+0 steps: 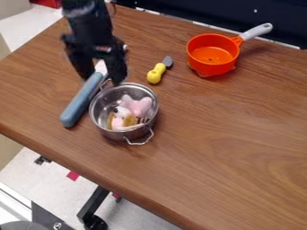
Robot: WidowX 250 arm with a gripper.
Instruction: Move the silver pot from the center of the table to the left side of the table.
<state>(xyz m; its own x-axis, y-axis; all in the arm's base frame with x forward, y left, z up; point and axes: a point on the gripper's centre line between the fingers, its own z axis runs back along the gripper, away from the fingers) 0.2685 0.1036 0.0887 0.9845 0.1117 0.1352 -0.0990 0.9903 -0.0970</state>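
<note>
A brown wood-topped counter [221, 148] runs across the view at a slant. At its left lies a long tool with a blue-gray handle [81, 100], the handle pointing toward the near edge and its white end pointing away, between the fingers of the robot above.

The black robot arm [90, 22] comes down from the far left, and its end effector [102, 81] hangs over the far side of the pot, its two fingers spread wide (the tool's pale end shows in the gap). The right-hand finger ends close by the pot's far handle; whether they touch, I cannot tell.

Just right of the blue-gray handle, the silver pot [121, 134] stands upright on the left part of the counter, toward the near edge. It has two wire loop handles, one on the far side and one on the near side. Inside lies a soft toy [124, 117], mostly pink and white with some golden brown (its exact shape is hard to make out).

Farther back and to the right is a small tool with a yellow handle [156, 74] and a gray tip. Farther right, near the far edge, sits an orange pan [212, 55], its light gray handle pointing right and away.
</note>
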